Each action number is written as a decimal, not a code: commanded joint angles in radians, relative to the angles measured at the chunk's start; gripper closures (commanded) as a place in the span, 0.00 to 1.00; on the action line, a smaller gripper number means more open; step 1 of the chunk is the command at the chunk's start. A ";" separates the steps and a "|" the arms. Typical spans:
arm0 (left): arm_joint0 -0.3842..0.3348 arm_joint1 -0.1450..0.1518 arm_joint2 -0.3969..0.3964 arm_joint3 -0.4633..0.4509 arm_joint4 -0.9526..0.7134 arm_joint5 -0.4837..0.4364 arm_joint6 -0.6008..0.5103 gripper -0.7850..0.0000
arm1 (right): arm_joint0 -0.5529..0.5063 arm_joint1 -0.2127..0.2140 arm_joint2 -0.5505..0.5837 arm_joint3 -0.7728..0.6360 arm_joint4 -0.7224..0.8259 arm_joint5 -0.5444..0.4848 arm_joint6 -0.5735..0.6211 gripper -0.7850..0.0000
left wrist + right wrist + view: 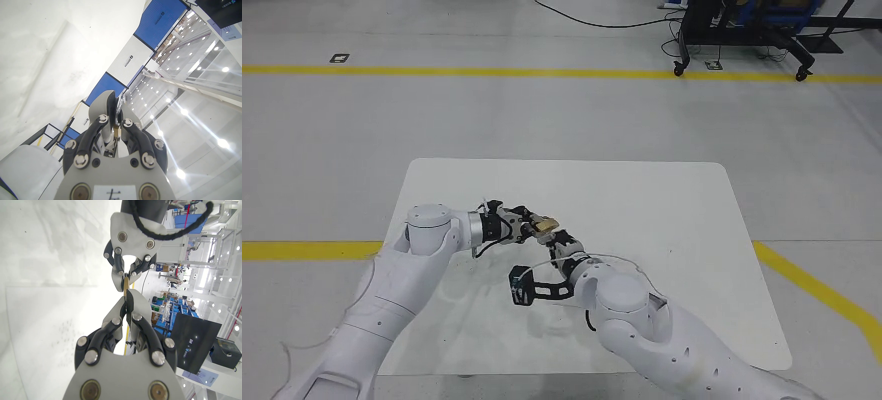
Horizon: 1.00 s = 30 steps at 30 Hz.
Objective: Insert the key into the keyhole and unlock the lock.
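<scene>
1. We find the left gripper point(118, 101) closed on the lock point(117, 132); its brass body sits at the fingertips point(99, 107); a silver metal part reaches the fingertips.
2. We note blue-and-white wall panels point(160, 22) beyond.

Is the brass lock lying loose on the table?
No, the brass lock is clamped between the fingers of the left gripper, off the table.

The lock point(125, 285) is showing glossy brass-yellow metal. The pads point(130, 306) of the right gripper point(126, 294) are looking like black ribbed rubber, and the table point(672, 200) is showing a smooth matt top.
</scene>
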 commanded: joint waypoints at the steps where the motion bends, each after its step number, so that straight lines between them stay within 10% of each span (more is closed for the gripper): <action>1: -0.001 0.000 -0.003 0.002 -0.006 -0.001 -0.011 1.00 | -0.006 0.002 0.021 -0.009 0.021 -0.006 -0.038 1.00; 15: -0.012 0.007 -0.004 0.016 0.003 0.009 -0.082 1.00 | -0.142 0.065 0.200 -0.100 -0.050 -0.075 -0.350 1.00; 30: -0.015 0.007 0.007 0.018 0.011 0.010 -0.094 1.00 | -0.105 0.053 0.183 -0.041 -0.039 -0.075 -0.387 1.00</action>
